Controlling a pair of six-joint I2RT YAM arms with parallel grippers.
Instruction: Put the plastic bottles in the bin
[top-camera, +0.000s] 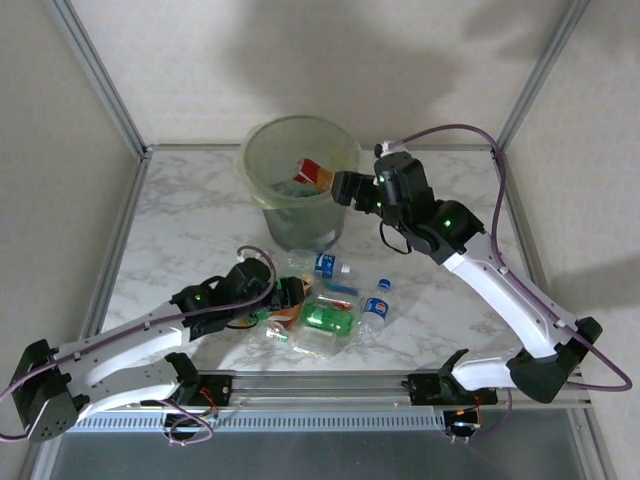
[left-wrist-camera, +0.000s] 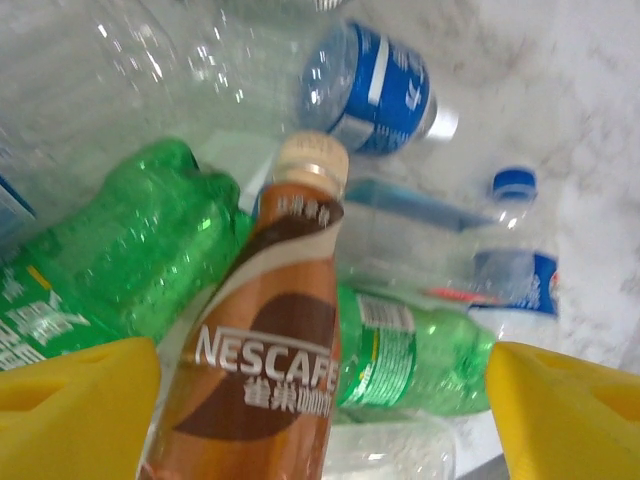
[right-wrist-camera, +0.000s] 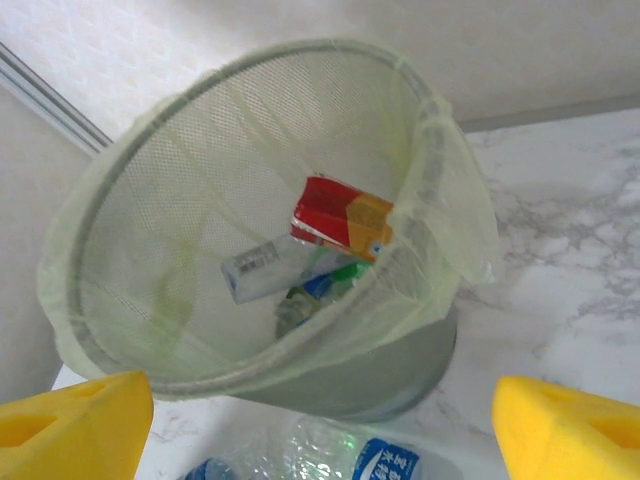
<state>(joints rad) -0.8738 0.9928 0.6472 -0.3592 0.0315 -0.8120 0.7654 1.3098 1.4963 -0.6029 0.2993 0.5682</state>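
Coffee bottle (left-wrist-camera: 265, 340) between the left jaws, spread wide — right jaws gape empty, facing the bin (right-wrist-camera: 130, 200).

The round grey wire-mesh bin (top-camera: 262, 195), lined with a thin bag, stands upright at the far middle of the worktop (top-camera: 190, 220). It holds a red-and-orange-labelled bottle (right-wrist-camera: 340, 225) and a clear grey-labelled bottle (right-wrist-camera: 262, 270). Just before it, clear blue-labelled bottles (top-camera: 325, 265), green bottles (top-camera: 328, 318) and a brown Nescafé bottle (left-wrist-camera: 265, 370) lie clustered.
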